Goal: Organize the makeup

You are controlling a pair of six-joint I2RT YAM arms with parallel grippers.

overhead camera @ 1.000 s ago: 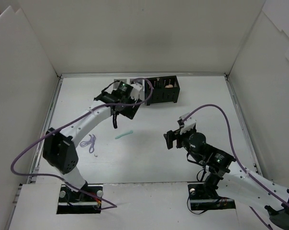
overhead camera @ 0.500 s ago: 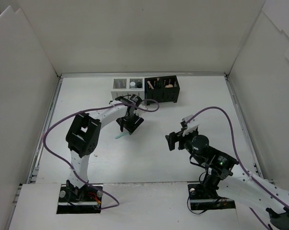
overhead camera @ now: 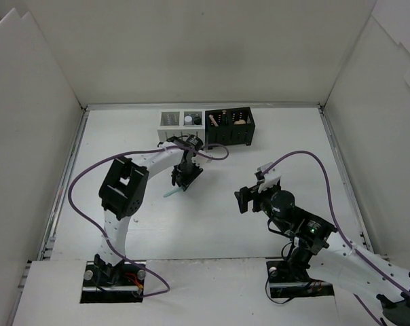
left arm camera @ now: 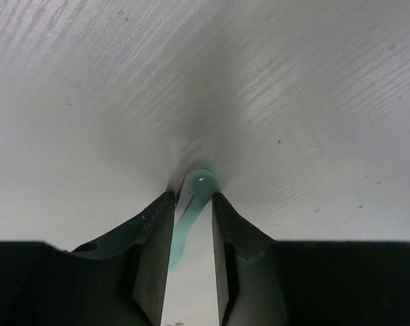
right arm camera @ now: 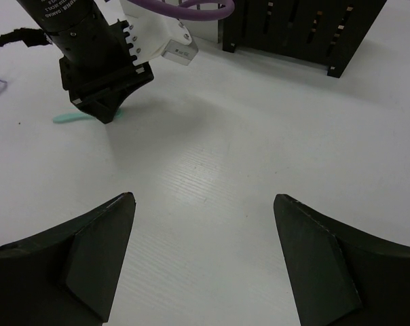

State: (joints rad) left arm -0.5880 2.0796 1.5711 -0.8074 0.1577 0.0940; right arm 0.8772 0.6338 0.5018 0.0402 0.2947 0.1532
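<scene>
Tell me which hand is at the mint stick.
The left hand: its fingers straddle the mint stick. The right hand hangs open, away from it.

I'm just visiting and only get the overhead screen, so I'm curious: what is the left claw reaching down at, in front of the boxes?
Observer: Its wrist camera shows a mint stick lying on the table between the left gripper's fingers.
Visitor: Is it pinched?
Observer: The fingers sit close on both sides; whether they touch it, I cannot tell.
Visitor: And the other claw?
Observer: The right gripper is wide open, only bare table between its fingers.
</scene>
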